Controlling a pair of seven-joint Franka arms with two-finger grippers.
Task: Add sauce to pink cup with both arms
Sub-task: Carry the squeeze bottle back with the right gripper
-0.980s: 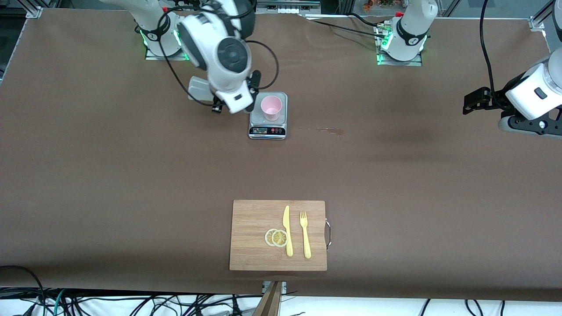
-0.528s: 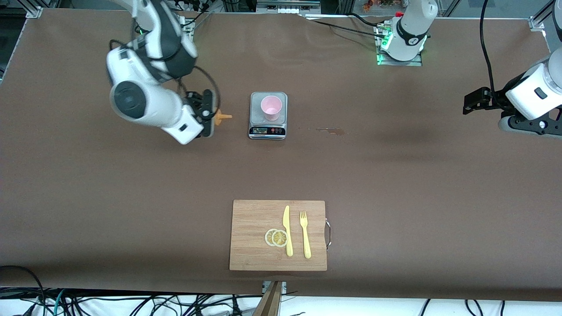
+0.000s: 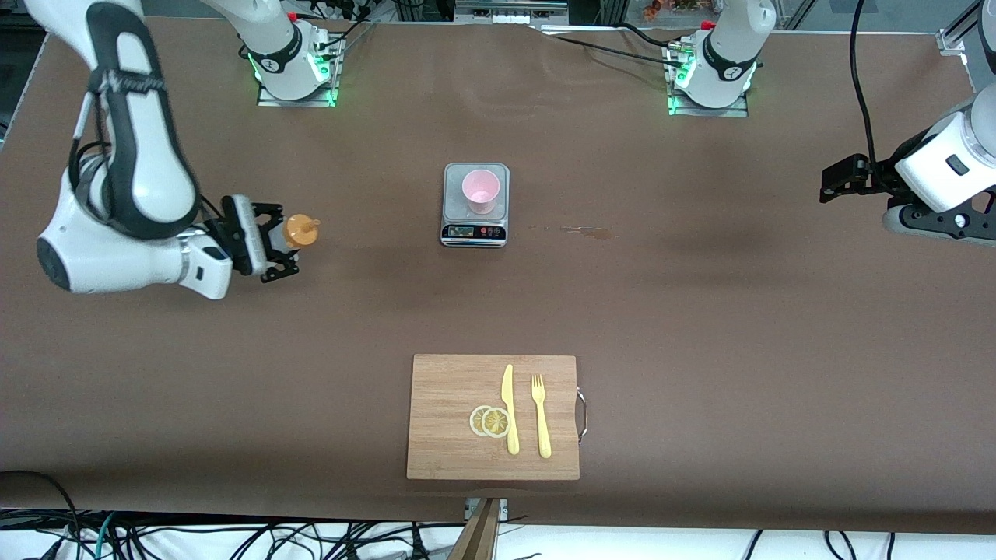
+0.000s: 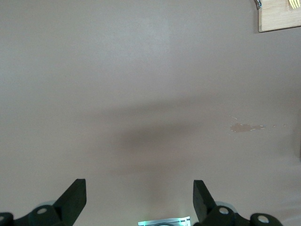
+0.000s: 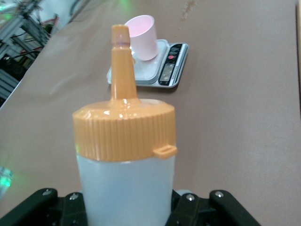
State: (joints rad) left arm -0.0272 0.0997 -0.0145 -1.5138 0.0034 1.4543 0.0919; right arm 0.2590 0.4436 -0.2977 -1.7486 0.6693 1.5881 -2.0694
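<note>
The pink cup (image 3: 480, 190) stands upright on a small kitchen scale (image 3: 475, 231) in the middle of the table; the right wrist view shows the cup (image 5: 141, 36) past the bottle's nozzle. My right gripper (image 3: 282, 241) is shut on the sauce (image 3: 299, 232), a whitish bottle with an orange cap, over bare table toward the right arm's end, well apart from the cup. In the right wrist view the sauce (image 5: 125, 160) fills the gripper (image 5: 127, 209). My left gripper (image 3: 836, 181) waits open and holds nothing at the left arm's end, over bare table (image 4: 138, 189).
A wooden cutting board (image 3: 443, 451) near the front edge carries two lemon slices (image 3: 489, 421), a yellow knife (image 3: 510, 408) and a yellow fork (image 3: 541, 416). A small spill mark (image 3: 587, 231) lies beside the scale, toward the left arm's end.
The right arm has swung away from the cup toward its own end of the table, carrying the sauce, which has turned from sideways to nearly upright. The left arm has not moved.
</note>
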